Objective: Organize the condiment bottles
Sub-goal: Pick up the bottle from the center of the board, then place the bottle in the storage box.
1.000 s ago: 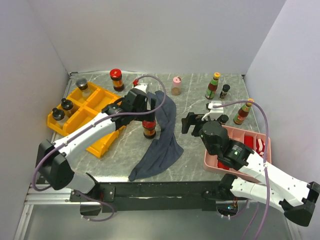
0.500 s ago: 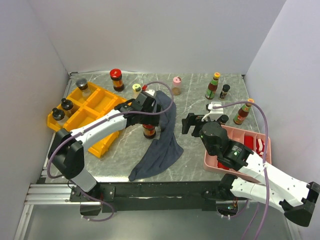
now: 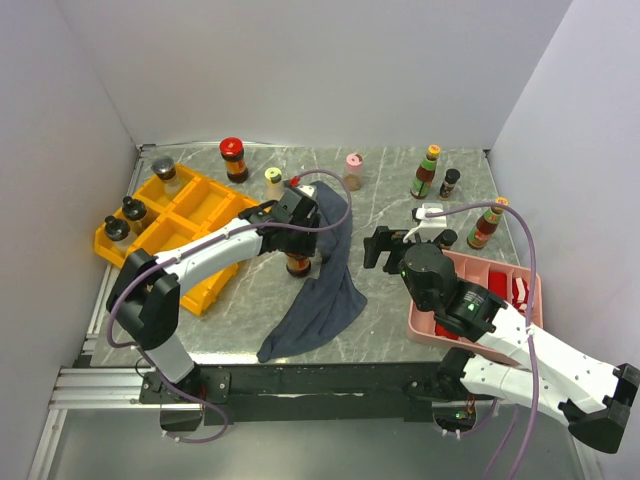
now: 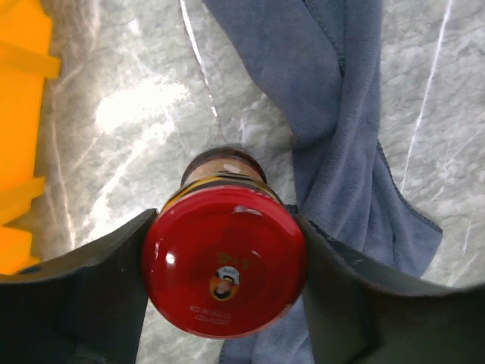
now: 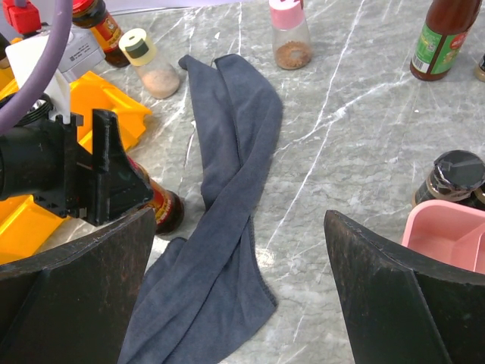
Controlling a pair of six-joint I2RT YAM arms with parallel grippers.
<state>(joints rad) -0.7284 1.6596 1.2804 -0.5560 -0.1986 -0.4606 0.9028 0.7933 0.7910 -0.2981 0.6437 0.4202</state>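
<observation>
Left gripper looks clamped on the jar by its red lid. The jar's upright, touching the cloth edge. Gripping that high, we risk it swinging or slipping on the lift, or dragging the cloth along. Right gripper is wide apart w/ nothing in it.

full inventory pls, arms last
orange plastic tray: 1, left
pink plastic tray: 1, front right
grey-blue cloth: 1, centre
red packets: several, pink tray
gripped red-lidded dark glass jar: 1, mid-table, at cloth's edge
back red-lidded dark jar: 1, back left
yellow-capped clear shaker: 1, behind gripped jar
pink-capped clear shaker: 1, back centre
slim orange-capped sauce bottles: 2, back right, right edge
small black-capped bottle: 1, beside back sauce bottle
black-lidded jar: 1, by pink tray
silver-capped shaker: 1, orange tray, back
tiny black-capped bottles: 2, orange tray, left
left gripper: black, closed on gripped jar's lid
right gripper: black, open, empty
</observation>
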